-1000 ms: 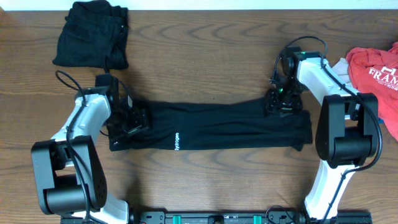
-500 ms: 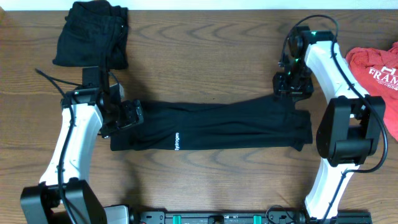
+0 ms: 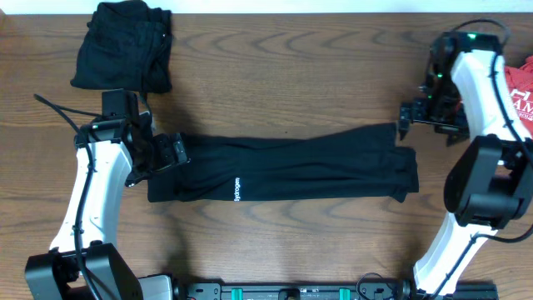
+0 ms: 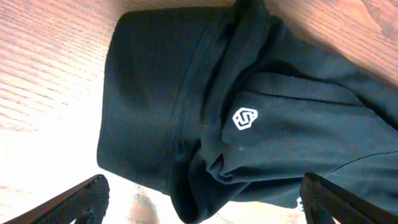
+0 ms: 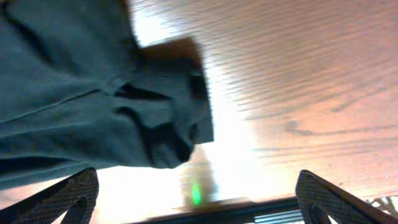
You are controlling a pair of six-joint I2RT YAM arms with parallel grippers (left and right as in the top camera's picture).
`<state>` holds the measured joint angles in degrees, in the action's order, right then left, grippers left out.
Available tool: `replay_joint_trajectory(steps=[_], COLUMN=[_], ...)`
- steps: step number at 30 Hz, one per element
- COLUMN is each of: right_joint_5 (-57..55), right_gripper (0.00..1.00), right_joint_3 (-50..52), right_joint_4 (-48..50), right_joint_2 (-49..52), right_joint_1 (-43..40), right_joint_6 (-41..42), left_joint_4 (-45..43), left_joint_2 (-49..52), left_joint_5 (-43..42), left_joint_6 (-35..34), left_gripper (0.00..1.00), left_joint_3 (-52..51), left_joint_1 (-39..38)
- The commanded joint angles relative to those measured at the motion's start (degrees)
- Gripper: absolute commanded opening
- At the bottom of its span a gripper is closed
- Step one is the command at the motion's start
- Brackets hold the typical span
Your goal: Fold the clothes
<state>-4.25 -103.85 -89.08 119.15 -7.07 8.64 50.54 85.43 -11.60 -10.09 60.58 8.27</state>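
Matt black cloth top (image 3: 316, 167), glossy wood table (image 3: 275, 75)

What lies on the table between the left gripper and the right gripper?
The long black top, folded into a strip, lies along that stretch from the left gripper to the right gripper. The overhead view shows it.

Dk wood-grain tbl (image 3: 291, 75), white strip (image 3: 333, 5) far edge.

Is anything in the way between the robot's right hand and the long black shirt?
No, nothing visible is in the way. The right gripper hangs open right beside the right end of the long black shirt, and only bare wooden table shows around them.
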Motion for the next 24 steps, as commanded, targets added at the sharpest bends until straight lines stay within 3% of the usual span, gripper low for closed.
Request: replay_joint_trajectory(steps=[1,5,13,24], right_joint_5=[-0.28,5.40,30.08,28.52], right_gripper=[0.99,0.99,0.99,0.99], right_joint_3=[1.22,5.70,17.09,19.32], right_joint_4=[0.68,5.46,19.78,20.46], right_joint_2=[-1.81,-1.81,-1.81,-1.81], right_joint_1=[-1.18,-1.18,-6.64,-14.51], right_joint_6=[1.60,-3.96,-18.88,-21.79], left_joint_4=[-0.04,-0.04,0.63,0.70], left_joint_2=[-0.24,-0.24,-0.24,-0.24], left_joint_5=[0.76,0.74,0.74,0.74], left_joint_6=[-0.07,-0.07,-0.07,-0.07], left_gripper=[0.98,0.98,0.98,0.98], left_joint_3=[1.38,1.38,1.38,1.38], left_joint_1=[0.35,0.35,0.35,0.35])
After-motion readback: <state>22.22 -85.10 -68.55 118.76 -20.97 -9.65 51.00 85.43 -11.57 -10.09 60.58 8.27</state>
